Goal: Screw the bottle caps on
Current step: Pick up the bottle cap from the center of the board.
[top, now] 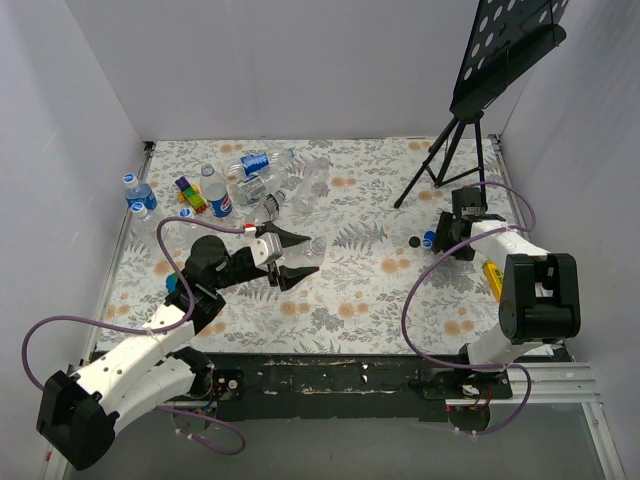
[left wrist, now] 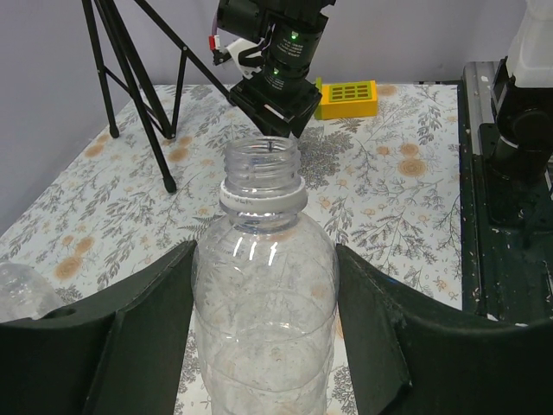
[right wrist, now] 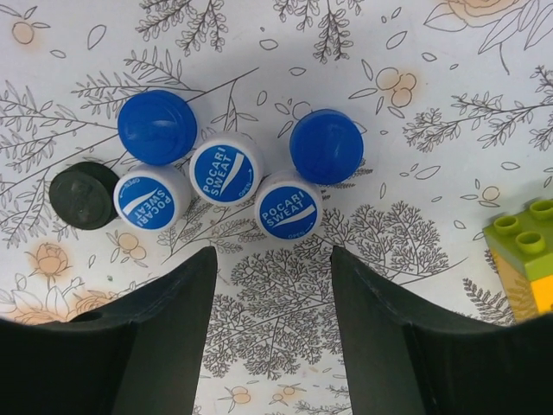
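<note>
My left gripper (top: 289,256) pinches a clear uncapped bottle (left wrist: 263,285), neck toward three o'clock. My right gripper (right wrist: 272,256) hangs spread, with the blue bottle caps (right wrist: 226,170) clustered at its twelve o'clock.

A floral-patterned bench (top: 360,300) is enclosed by plain white walls (top: 300,70); a black tripod stand (top: 510,40) is placed at the far right.

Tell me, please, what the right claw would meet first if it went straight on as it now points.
Most likely the Pocari Sweat cap nearest the right claw, just ahead of its open gap; depth is unclear.
</note>
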### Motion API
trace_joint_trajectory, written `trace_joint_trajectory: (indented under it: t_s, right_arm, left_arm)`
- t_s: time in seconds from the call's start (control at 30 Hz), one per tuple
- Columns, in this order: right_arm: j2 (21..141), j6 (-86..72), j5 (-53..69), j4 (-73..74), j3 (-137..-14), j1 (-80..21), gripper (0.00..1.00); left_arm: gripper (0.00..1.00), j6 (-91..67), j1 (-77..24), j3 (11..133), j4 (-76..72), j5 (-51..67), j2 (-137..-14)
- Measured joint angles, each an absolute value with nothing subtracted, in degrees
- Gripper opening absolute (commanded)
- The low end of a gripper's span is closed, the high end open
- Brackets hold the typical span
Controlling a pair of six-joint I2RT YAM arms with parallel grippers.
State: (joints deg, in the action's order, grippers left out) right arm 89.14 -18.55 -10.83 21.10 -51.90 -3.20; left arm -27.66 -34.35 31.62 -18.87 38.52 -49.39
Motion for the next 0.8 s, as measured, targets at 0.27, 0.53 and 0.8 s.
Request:
trace_joint_trajectory:
  t_s: [0.27, 0.53, 0.8]
  right_arm:
    - [91.9, -17.6, -12.1, 21.1, -53.0, -2.6, 0.58]
    - [93.9, -16.5, -13.0, 21.0, -54.0, -2.2, 0.47]
    - [94.1, -15.6, -12.9, 21.0, -54.3, -2.2, 0.34]
  left_arm:
    - [0.11, -27.5, -34.3, 31.6, -18.9, 38.3, -49.4]
    - [0.11, -27.2, -34.3, 31.6, -18.9, 38.3, -49.4]
    - [0.10, -26.5, -34.4, 31.6, -18.7, 37.9, -49.4]
